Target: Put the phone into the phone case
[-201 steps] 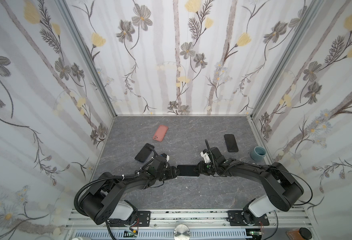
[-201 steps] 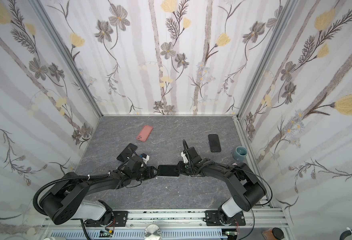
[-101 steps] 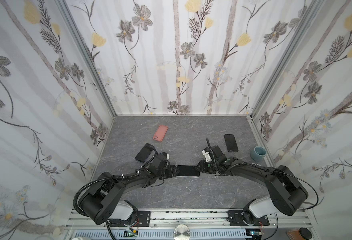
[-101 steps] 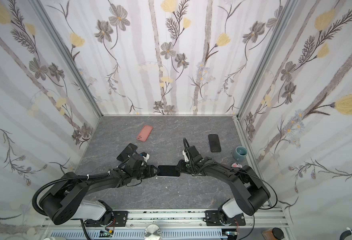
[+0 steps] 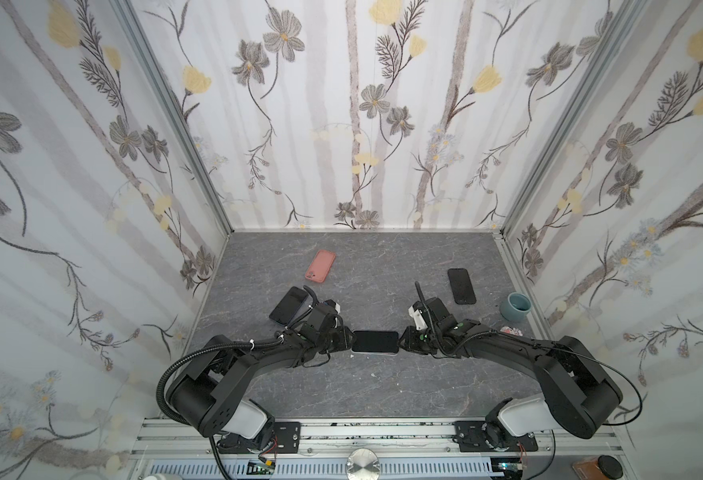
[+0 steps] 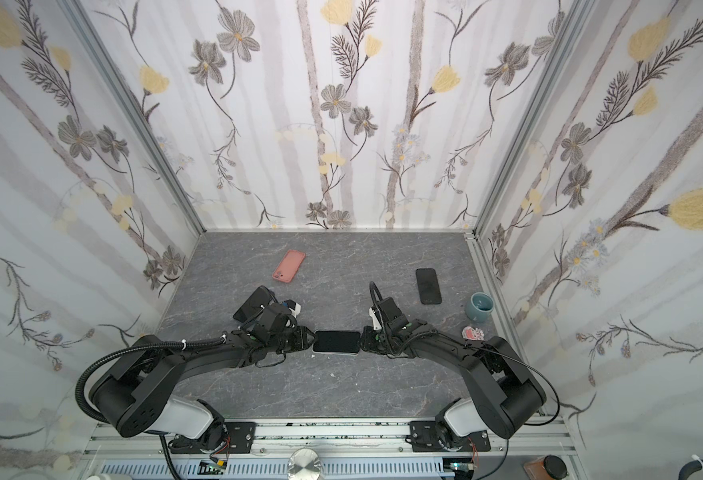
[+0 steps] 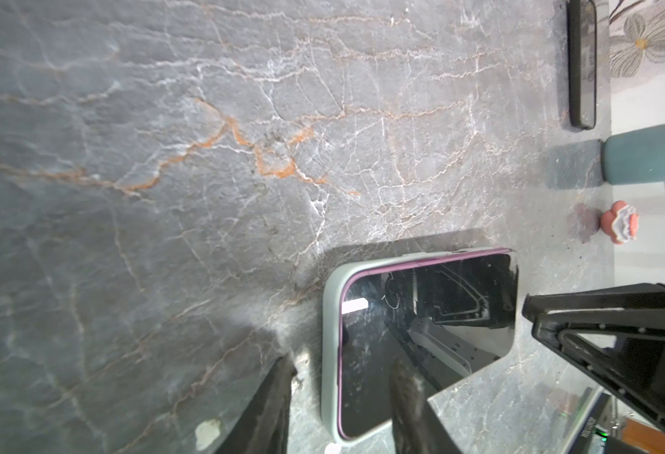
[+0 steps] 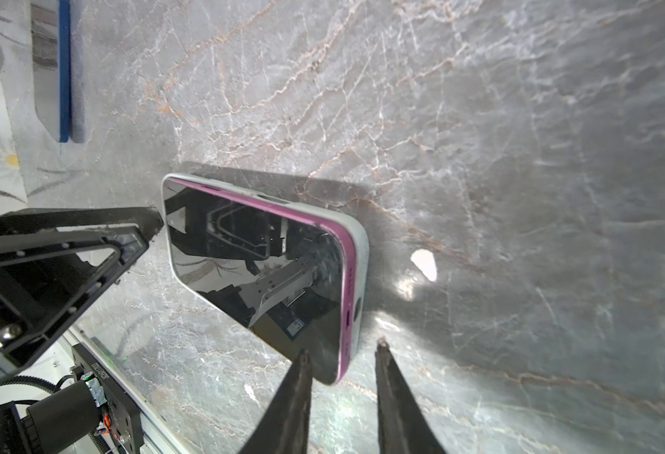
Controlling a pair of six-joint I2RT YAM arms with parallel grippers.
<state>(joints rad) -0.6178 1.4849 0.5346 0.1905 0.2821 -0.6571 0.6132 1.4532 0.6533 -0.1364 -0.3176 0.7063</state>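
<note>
A black-screened phone (image 5: 374, 340) (image 6: 336, 340) with a purple rim lies screen up in a pale phone case (image 7: 329, 353) (image 8: 362, 251) at the table's middle front. Along one side the purple rim (image 8: 346, 275) stands above the case's wall. My left gripper (image 5: 347, 338) (image 7: 342, 363) is at the phone's left end, open. One of its fingers is over the screen and the other is on the table beside the case. At the right end my right gripper (image 5: 401, 338) (image 8: 342, 348) is open and straddles a corner, with a gap to the case.
A pink case (image 5: 320, 266) lies at the back left. A dark phone (image 5: 289, 305) sits behind my left wrist and a black phone (image 5: 461, 286) at the right. A blue-grey cup (image 5: 516, 306) and a small pink figure (image 5: 510, 331) stand by the right wall.
Both grippers' jaws have narrowed at the phone's ends. The phone and case have stayed in place.
</note>
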